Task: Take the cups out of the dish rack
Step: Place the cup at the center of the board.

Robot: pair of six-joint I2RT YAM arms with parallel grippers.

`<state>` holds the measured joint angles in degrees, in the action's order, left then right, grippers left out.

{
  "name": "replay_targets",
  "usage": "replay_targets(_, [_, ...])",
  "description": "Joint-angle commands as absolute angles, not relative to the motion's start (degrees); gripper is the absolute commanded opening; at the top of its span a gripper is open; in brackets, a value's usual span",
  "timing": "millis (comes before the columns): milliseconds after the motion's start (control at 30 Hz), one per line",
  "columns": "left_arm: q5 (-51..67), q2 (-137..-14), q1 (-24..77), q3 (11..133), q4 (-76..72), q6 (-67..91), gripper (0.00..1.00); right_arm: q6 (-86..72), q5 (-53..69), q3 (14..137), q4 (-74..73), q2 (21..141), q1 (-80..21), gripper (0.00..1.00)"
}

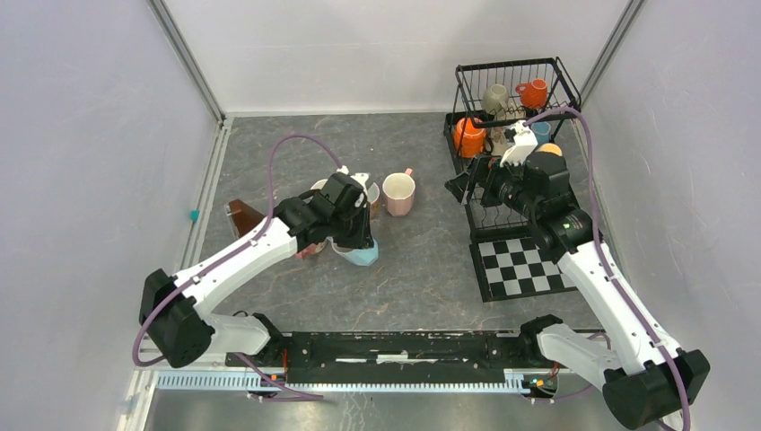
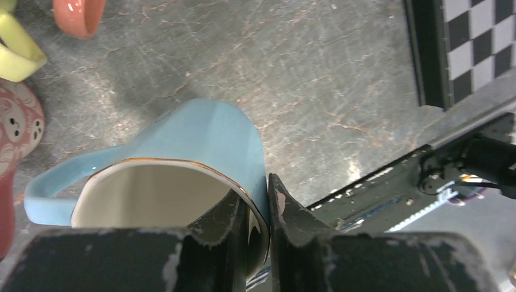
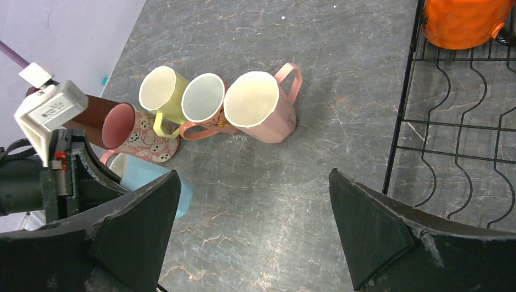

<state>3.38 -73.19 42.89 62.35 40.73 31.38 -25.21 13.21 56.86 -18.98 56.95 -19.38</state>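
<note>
At the left, the left hand was clenched on the rim of a light blue cup, one finger inside and one outside, the cup tilted low at the desk. Just beyond stood a yellow cup and a pink cup. Rightward, the right hand hung spread wide, grasping nothing, before the dish rack, which held an orange cup and a grey-olive cup.

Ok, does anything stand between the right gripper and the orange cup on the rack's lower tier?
No other cup does. The open right gripper hangs over the table; the orange cup sits ahead and to one side on the dish rack, with only the rack's edge wire between them.
</note>
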Motion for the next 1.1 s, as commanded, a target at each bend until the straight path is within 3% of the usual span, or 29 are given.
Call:
replay_targets(0, [-1.6,-74.6,43.2,65.1,39.2,25.5,0.02,-24.4,13.0,56.0,-16.5,55.8,-19.3,0.98])
replay_targets(1067, [-7.3,-85.0,43.2,67.1,42.7,0.8,0.02,-24.3,13.2,53.1,-15.5,54.4,-19.3,0.98])
